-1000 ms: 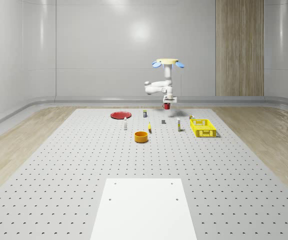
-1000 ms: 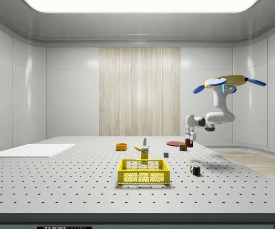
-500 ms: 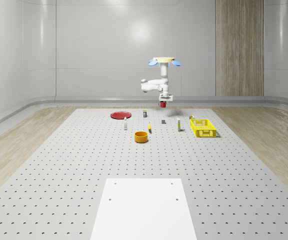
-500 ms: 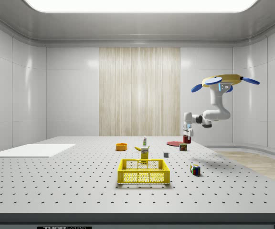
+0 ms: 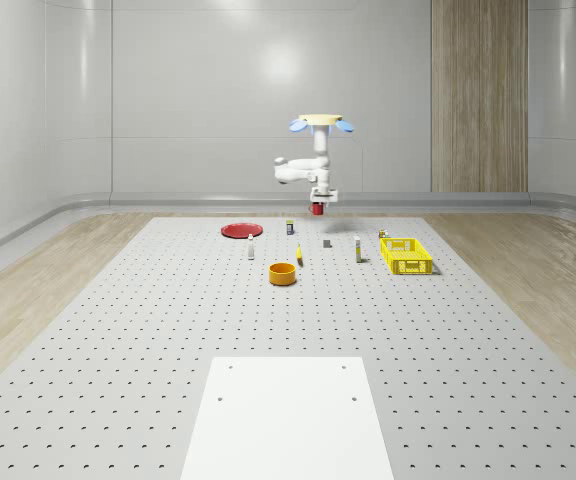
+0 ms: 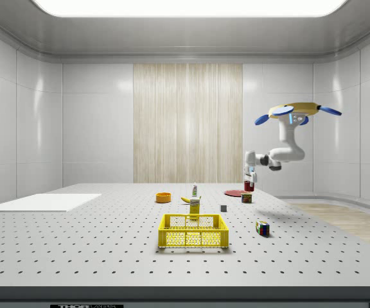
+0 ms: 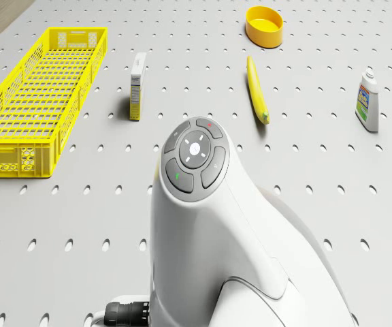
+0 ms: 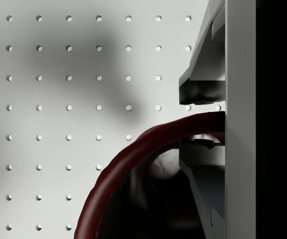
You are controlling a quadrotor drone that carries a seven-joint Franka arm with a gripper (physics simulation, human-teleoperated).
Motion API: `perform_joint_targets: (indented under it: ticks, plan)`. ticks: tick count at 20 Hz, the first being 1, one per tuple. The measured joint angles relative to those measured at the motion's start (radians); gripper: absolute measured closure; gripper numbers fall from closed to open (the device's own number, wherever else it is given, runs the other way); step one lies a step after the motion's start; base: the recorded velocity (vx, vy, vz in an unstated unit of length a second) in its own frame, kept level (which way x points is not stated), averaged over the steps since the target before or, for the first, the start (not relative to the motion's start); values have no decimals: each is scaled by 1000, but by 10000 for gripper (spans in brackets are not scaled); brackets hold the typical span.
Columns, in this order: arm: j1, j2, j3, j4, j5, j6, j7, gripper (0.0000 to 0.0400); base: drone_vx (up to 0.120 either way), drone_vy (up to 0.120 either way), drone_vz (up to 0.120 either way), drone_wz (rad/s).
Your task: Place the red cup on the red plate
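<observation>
I see my jaws clamped across the rim of the dark red cup [image 8: 133,169], one finger [image 8: 199,89] outside the wall and one inside, the gripper [image 5: 317,205] holding it aloft over the far end of the grey perforated table [image 5: 118,330]. The drone [image 5: 319,122] hovers above; the flat round red plate [image 5: 240,230] lies around eight o'clock from the cup in the whole-scene view, well apart, with a small dark can [image 5: 290,228] between them.
</observation>
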Motion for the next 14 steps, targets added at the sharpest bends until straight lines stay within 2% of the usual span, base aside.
perform_joint_targets:
  ticks: [14]
  plan:
    - [-7,-33,6,1,14,30,6,300,0,-120,0,0]
